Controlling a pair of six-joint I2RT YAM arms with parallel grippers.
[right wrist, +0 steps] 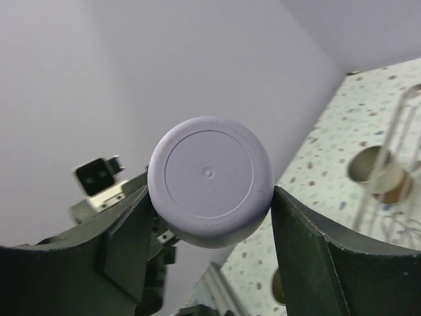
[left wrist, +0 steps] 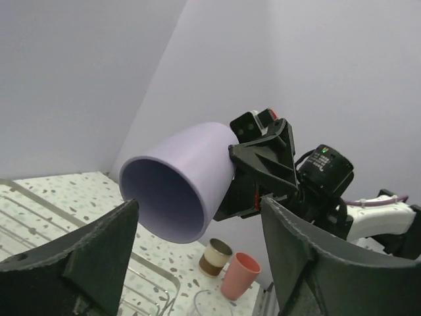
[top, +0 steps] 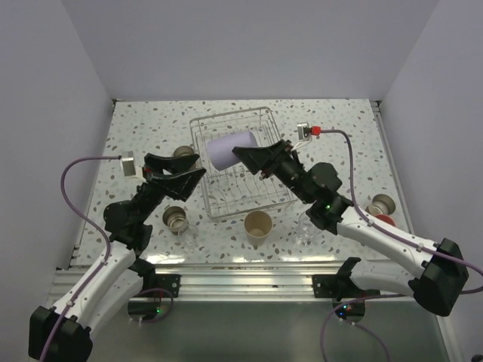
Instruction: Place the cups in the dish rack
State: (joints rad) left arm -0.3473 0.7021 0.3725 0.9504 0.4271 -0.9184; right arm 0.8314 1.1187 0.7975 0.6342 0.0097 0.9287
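My right gripper [top: 247,155] is shut on the base end of a lavender cup [top: 229,149] and holds it on its side above the wire dish rack [top: 240,197]. In the right wrist view the cup's round base [right wrist: 209,179] sits between both fingers of that gripper [right wrist: 212,191]. My left gripper [top: 199,167] is open and empty, just left of the cup's mouth. In the left wrist view the mouth [left wrist: 168,194] faces that gripper [left wrist: 200,204], a little beyond the fingertips. A beige tumbler [top: 257,226] stands in front of the rack.
Steel cups with tan bases stand left of the rack [top: 176,219], at its far left corner [top: 183,153] and at the right [top: 381,203], beside a salmon-pink cup [top: 386,220]. Clear glasses stand at front left [top: 189,240] and front right [top: 305,228].
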